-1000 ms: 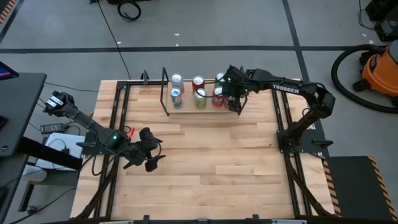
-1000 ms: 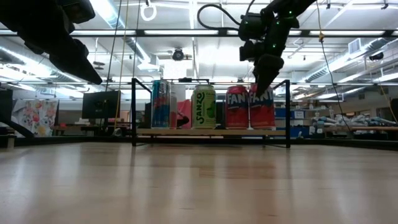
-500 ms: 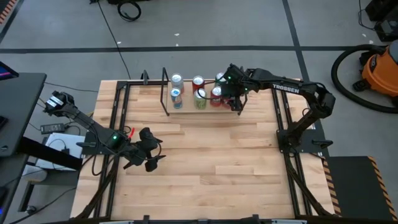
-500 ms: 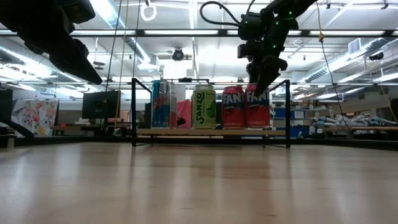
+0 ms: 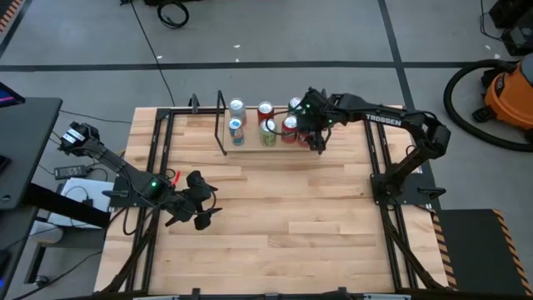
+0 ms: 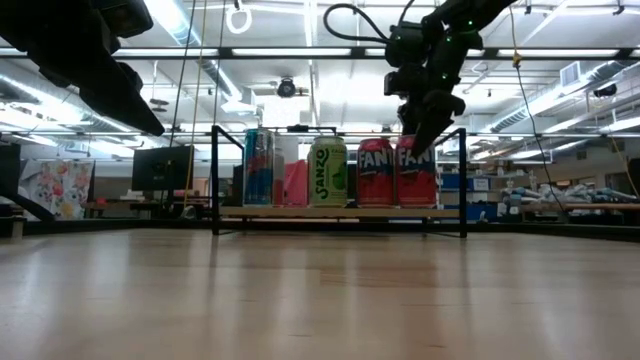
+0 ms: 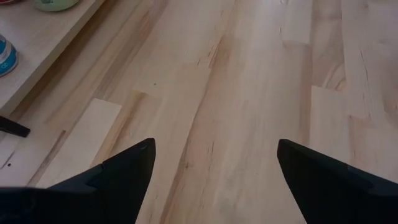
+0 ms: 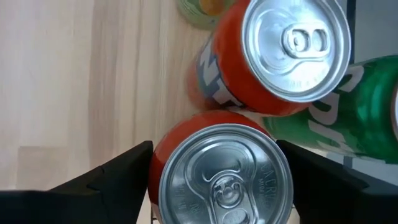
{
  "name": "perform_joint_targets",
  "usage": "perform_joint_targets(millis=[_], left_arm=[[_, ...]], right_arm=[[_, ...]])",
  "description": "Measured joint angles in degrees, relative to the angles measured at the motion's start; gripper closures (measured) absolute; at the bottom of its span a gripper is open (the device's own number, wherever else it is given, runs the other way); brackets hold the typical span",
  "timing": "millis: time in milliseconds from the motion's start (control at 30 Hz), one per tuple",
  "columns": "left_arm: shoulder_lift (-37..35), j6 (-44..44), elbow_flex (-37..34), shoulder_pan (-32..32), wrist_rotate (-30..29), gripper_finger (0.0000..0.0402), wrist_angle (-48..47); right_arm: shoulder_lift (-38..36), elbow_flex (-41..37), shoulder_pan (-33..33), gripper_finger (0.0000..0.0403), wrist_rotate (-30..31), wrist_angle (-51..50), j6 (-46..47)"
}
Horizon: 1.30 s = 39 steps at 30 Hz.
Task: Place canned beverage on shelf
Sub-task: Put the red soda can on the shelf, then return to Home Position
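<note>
The shelf (image 5: 268, 143) is seen in the upper middle of the high view, a low light-wood plank with black rod uprights at both ends, resting on the wooden surface (image 5: 275, 225). Several cans are lined up on it. In the low view a blue can (image 6: 258, 167) is found at the left end, then a green can (image 6: 327, 172), then two red cans side by side toward the right end.

The right gripper (image 5: 316, 133) is held directly above the rightmost red can (image 6: 417, 175). In the right wrist view this can (image 8: 219, 177) fills the lower middle of the frame, upright, its silver lid facing the camera, with one dark finger on each side of it (image 8: 112, 180). Whether the fingers press the can or have been released from it cannot be told. The second red can (image 8: 273, 56) is seen in the upper right of that frame, just beside the first, with a green can (image 8: 367, 106) lying past it at the right edge.

The left gripper (image 5: 198, 202) is parked over the bare surface at the left of the high view, well apart from the shelf, its fingers (image 7: 118, 174) spread with nothing between them.
</note>
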Motion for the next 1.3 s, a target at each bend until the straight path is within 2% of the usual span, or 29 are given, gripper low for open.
perform_joint_targets(millis=[433, 600, 1033, 1167, 1300], left_arm=[[-0.01, 0.0, 0.0, 0.0, 0.0, 0.0054, -0.01], [-0.01, 0.0, 0.0, 0.0, 0.48, 0.0054, -0.03], [-0.02, 0.02, 0.0, 0.0, 0.66, 0.0054, -1.12], [-0.02, 4.26, 0.0, 0.0, 0.51, 0.0054, -0.99], [-0.23, 10.28, 0.0, -1.04, -6.83, 0.0054, 0.12]], right_arm=[[0.43, 0.27, -0.17, 0.0016, 0.93, 1.14, 0.99], [0.42, 1.91, -0.16, 0.0009, 3.11, -0.12, 1.89], [0.42, 8.8, 1.12, 0.0004, 3.31, -4.94, 3.47], [0.42, 13.25, 2.09, 0.0004, 3.31, -8.06, 5.5], [-0.19, 17.4, 2.78, 0.0008, 1.85, -10.8, 10.43]])
